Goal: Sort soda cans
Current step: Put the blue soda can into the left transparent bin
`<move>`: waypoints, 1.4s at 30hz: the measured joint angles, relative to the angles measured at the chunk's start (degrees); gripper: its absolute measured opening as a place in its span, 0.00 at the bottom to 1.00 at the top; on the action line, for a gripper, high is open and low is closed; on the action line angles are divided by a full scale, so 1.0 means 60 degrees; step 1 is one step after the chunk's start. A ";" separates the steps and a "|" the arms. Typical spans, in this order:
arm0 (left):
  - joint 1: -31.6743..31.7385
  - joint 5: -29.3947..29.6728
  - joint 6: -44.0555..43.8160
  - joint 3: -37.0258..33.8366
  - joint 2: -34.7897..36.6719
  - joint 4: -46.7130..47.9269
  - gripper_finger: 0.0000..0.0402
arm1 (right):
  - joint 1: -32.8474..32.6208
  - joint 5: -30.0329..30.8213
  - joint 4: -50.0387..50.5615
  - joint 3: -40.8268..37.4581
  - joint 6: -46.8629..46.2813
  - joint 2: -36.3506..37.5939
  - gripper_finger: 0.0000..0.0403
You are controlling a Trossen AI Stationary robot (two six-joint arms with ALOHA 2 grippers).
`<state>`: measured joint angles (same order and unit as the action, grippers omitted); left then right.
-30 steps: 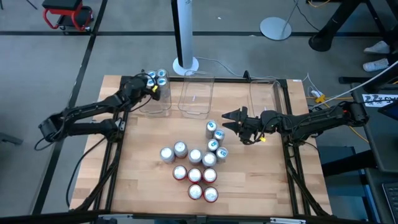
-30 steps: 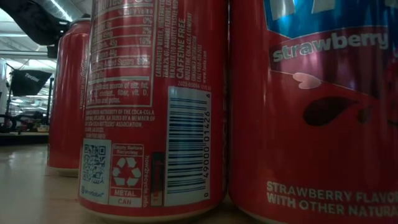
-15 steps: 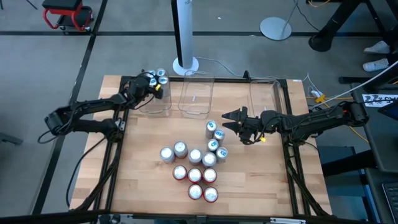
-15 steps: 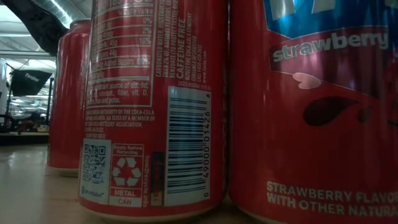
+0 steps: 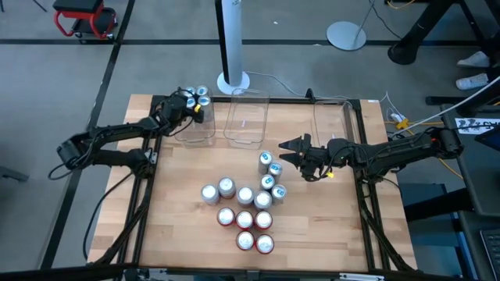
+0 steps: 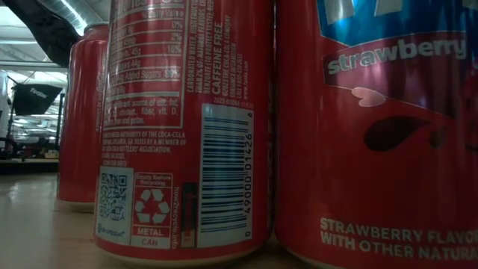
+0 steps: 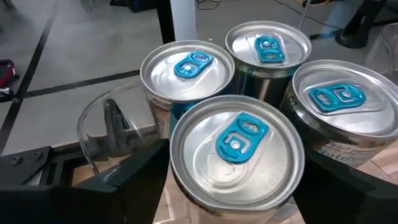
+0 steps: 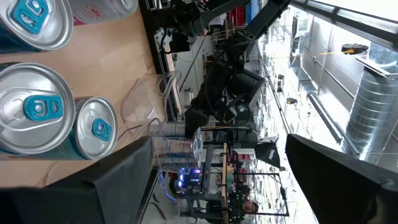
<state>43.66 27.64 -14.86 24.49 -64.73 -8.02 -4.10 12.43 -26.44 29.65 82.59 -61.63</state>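
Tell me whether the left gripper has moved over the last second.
Yes. The left gripper has moved slightly down and farther in over the left tub, away from the table's left edge.

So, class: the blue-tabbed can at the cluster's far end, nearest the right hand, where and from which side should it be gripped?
Grip that can across its upright side wall, from above, with the open right hand. A neighbour can sits against its near-right side, so probably close on the free far-right and near-left sides. The left hand is at the left tub.
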 joint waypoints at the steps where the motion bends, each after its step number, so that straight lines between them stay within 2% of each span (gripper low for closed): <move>1: -0.0009 -0.0005 0.0010 0.0000 0.0041 0.0010 0.75 | 0.0000 0.0000 0.0000 0.0000 0.0000 0.0002 0.91; 9: -0.0264 -0.0012 0.0448 0.0000 0.0924 0.0049 0.77 | 0.0000 0.0000 0.0000 0.0000 0.0000 0.0000 0.91; 20: -0.1051 -0.0074 0.1530 0.0000 0.3204 -0.0004 0.77 | 0.0000 0.0000 0.0000 0.0000 0.0000 0.0000 0.91; 22: -0.1286 -0.0503 0.1622 0.0000 0.3503 -0.0016 0.77 | 0.0000 0.0000 0.0000 0.0000 0.0000 0.0000 0.91; 25: -0.1647 -0.1645 0.1640 0.0000 0.3730 -0.0203 0.77 | 0.0000 0.0000 0.0000 0.0000 0.0000 0.0000 0.91; 31: -0.2517 -0.3890 0.2063 0.0004 0.3549 -0.0962 0.77 | 0.0000 0.0000 -0.0002 0.0000 0.0000 0.0000 0.91; 36: -0.3278 -0.4431 0.2343 0.0004 0.3296 -0.1653 0.77 | 0.0000 0.0000 -0.0004 0.0000 0.0000 0.0000 0.91; 42: -0.4128 -0.4513 0.2800 0.0007 0.2736 -0.2280 0.77 | 0.0000 0.0000 -0.0007 0.0000 0.0000 0.0000 0.91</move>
<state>18.89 0.56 1.94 24.53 -48.32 -21.70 -4.10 12.43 -26.48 29.65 82.59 -61.63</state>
